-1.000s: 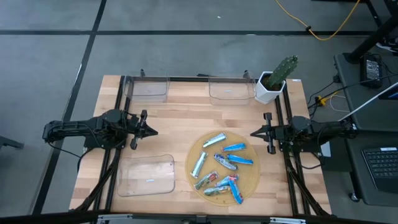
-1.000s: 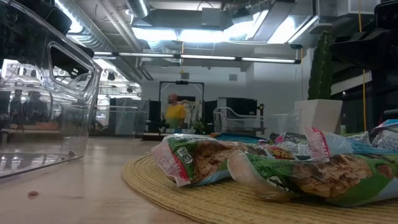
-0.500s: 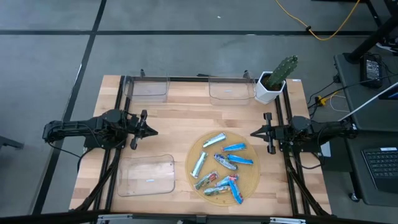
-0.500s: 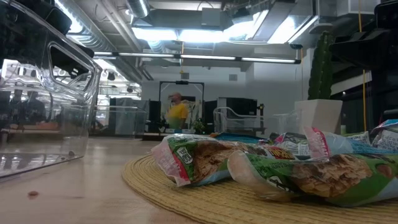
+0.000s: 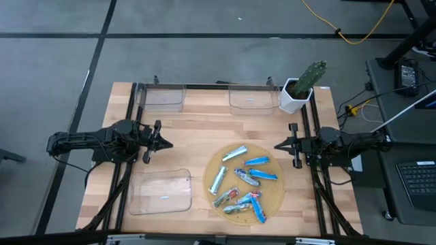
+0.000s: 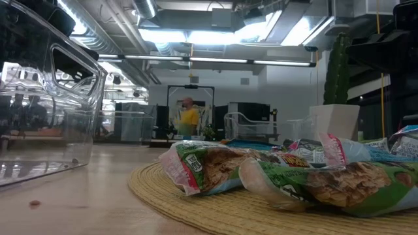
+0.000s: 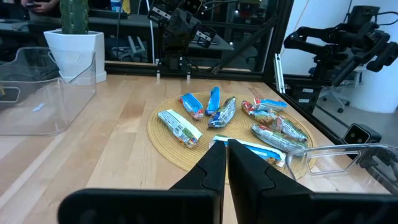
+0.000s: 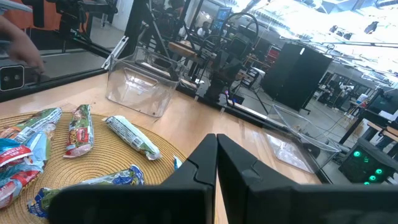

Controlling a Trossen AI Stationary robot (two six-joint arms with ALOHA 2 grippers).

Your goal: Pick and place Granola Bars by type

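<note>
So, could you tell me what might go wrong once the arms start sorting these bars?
1. The granola bars lie crowded, some overlapping, on the woven mat; jaws closing on one could drag or lift a neighbour.
2. The clear trays are hard to see against the wood, so a drop may miss the rim.
3. The potted cactus stands close to the right gripper; a swing toward the far trays might knock it over.

The worktop point(image 5: 197, 122) is pale wood with a smooth matt grain, and the round mat point(image 5: 276, 197) on it is coarse woven straw. The Granola Bars point(image 5: 245, 184) wear crinkled, glossy foil, the trays point(image 5: 162, 192) are clear shiny plastic, and the plant pot point(image 5: 293, 101) looks smooth and white.
</note>
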